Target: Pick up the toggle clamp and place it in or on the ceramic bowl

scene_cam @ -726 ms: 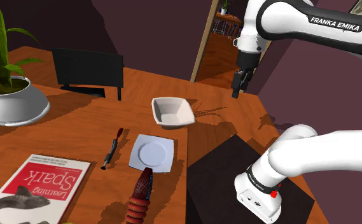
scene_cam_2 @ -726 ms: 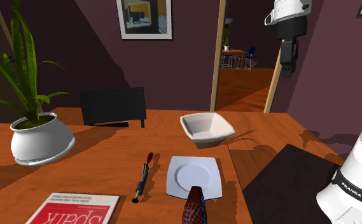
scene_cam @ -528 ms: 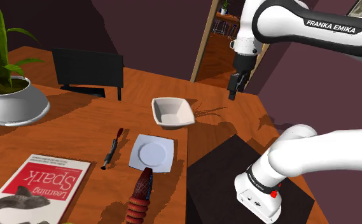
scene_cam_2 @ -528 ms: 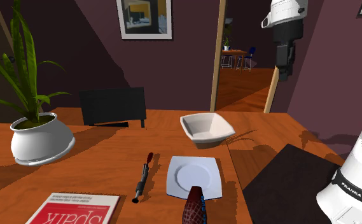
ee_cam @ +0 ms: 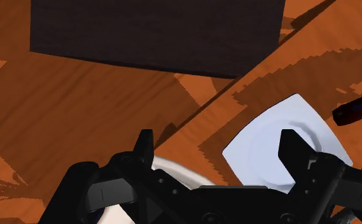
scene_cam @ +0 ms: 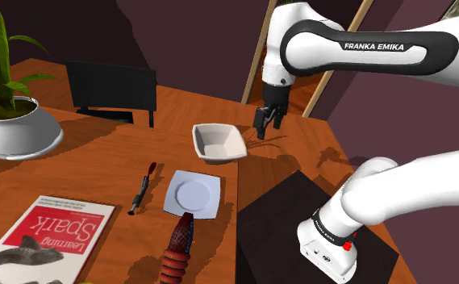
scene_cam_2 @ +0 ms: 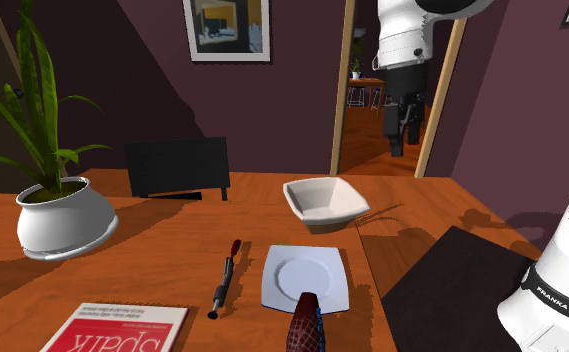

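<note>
Shoulder view: your gripper (scene_cam: pixel 264 123) is apart and empty; next reach the clamp (scene_cam: pixel 143 190), eight o'clock from the bowl (scene_cam: pixel 219 143).

Slim black, red-tipped toggle clamp (scene_cam: pixel 142 190) flat, well apart from upright white square bowl (scene_cam: pixel 219 144)

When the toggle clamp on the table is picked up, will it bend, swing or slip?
The toggle clamp looks like a thin, rigid bar, so it probably will not bend. Being long and narrow, it may swing if held near one end. Its slim shaft gives the gripper little to clasp, so it might slip.
</note>
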You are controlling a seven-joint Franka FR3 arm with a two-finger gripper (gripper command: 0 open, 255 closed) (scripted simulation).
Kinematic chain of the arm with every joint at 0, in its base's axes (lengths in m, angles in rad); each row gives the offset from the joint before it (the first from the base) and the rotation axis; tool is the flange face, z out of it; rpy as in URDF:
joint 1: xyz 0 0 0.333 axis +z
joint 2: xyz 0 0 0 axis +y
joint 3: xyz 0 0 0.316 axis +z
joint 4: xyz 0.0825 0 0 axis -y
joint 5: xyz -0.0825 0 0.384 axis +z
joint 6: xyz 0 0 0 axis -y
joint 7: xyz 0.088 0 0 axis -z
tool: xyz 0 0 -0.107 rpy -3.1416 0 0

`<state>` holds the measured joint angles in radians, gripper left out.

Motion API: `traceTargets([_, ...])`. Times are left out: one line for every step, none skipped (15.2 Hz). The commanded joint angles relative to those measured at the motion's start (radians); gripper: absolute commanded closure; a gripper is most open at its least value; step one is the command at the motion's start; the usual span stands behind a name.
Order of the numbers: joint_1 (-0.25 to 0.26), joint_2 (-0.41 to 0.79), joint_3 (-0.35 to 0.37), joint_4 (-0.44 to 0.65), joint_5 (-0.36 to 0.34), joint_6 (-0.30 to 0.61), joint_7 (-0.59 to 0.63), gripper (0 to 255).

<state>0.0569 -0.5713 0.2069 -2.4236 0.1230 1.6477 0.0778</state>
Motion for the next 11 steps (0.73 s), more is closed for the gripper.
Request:
traceTargets([0.007, 0.055, 0.037, 0.007, 0.019, 0.054, 0.051, 0])
traceTargets([0.009, 0.084, 0.055, 0.014, 0.025, 0.08, 0.076, 0])
traceTargets([0.011, 0.114, 0.073, 0.022, 0.03, 0.104, 0.1, 0])
traceTargets([0.013, 0.146, 0.09, 0.032, 0.033, 0.129, 0.125, 0])
traceTargets([0.015, 0.178, 0.106, 0.043, 0.035, 0.153, 0.15, 0])
traceTargets([0.016, 0.212, 0.123, 0.055, 0.036, 0.176, 0.176, 0])
traceTargets([0.017, 0.247, 0.139, 0.069, 0.034, 0.199, 0.201, 0])
traceTargets([0.018, 0.283, 0.154, 0.084, 0.031, 0.221, 0.228, 0])
traceTargets([0.02, 0.319, 0.169, 0.101, 0.025, 0.243, 0.254, 0])
traceTargets([0.021, 0.357, 0.183, 0.119, 0.018, 0.264, 0.282, 0])
traceTargets([0.022, 0.395, 0.196, 0.138, 0.009, 0.283, 0.31, 0])
